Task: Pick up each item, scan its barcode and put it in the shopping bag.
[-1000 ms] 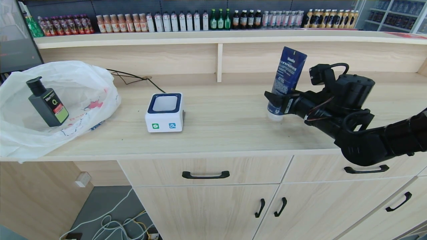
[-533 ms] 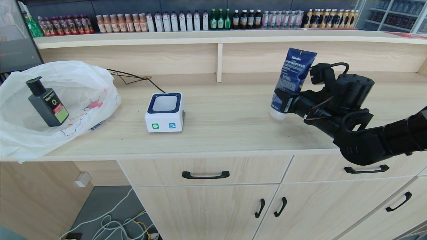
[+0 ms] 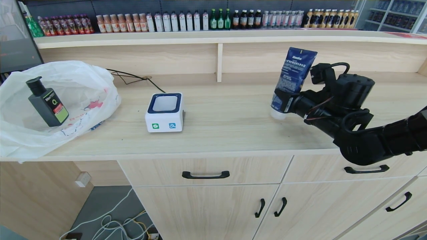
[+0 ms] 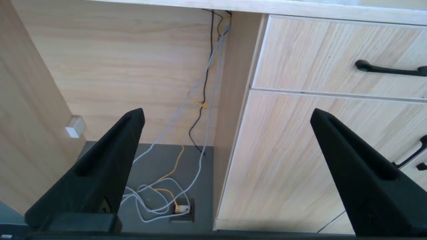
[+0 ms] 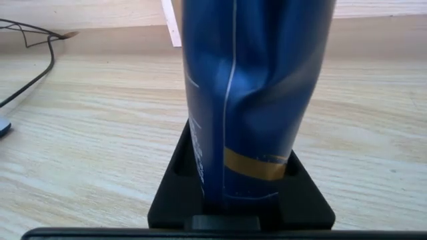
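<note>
My right gripper is shut on a blue tube with a white cap, held upright and tilted slightly, just above the right part of the wooden counter. In the right wrist view the blue tube is squeezed between the black fingers. The white barcode scanner with a blue-rimmed window sits at the counter's middle. At far left the white shopping bag lies open with a dark green pump bottle inside. My left gripper hangs open below the counter beside the cabinet fronts.
A black cable runs from the scanner to the counter's back. A raised shelf with a row of bottles stands behind. Drawers and doors with black handles sit below the front edge. Bare counter lies between scanner and tube.
The right gripper closed on the tube and shifted it a little to the right, and the tube turned about its axis. Scanner, bag and bottle stayed put.
</note>
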`<state>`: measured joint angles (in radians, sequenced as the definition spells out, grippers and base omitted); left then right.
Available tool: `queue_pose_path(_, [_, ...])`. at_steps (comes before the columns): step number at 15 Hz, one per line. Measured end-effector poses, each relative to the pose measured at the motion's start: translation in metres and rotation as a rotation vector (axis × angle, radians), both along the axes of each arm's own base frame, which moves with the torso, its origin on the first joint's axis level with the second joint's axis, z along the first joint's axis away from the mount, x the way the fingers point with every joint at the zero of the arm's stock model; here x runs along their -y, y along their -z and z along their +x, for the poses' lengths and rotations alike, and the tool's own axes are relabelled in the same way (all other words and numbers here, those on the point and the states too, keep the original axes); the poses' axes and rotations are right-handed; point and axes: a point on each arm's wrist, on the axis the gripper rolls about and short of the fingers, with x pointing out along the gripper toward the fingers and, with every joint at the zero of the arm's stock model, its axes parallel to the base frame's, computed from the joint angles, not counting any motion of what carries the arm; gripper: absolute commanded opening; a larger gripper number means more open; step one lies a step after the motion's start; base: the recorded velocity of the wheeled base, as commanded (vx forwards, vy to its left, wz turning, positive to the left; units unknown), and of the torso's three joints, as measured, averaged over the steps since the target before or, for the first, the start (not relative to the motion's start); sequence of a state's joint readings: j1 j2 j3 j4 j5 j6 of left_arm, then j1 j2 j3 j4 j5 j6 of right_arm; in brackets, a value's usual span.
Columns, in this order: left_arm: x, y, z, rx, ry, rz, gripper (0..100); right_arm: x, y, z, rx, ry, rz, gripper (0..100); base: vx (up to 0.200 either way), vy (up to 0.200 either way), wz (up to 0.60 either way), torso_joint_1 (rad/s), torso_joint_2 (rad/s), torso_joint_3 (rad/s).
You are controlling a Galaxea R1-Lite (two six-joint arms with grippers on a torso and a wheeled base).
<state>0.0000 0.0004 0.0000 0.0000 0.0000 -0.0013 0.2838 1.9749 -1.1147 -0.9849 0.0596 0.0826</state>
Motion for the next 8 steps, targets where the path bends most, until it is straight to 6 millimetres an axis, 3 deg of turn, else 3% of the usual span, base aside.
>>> queue_pose_path(4, [0.0, 0.0, 0.0, 0.0, 0.0, 0.0, 100, 0.002, -0.003, -0.005, 0.005, 0.0, 0.001, 0, 0.0, 0.0, 0.0, 0.0, 0.0, 0.0])
queue_pose_path(8, [0.0, 0.0, 0.0, 0.0, 0.0, 0.0, 100, 0.003, -0.019, -0.013, 0.045, -0.004, 0.013, 0, 0.0, 0.0, 0.0, 0.0, 0.0, 0.0])
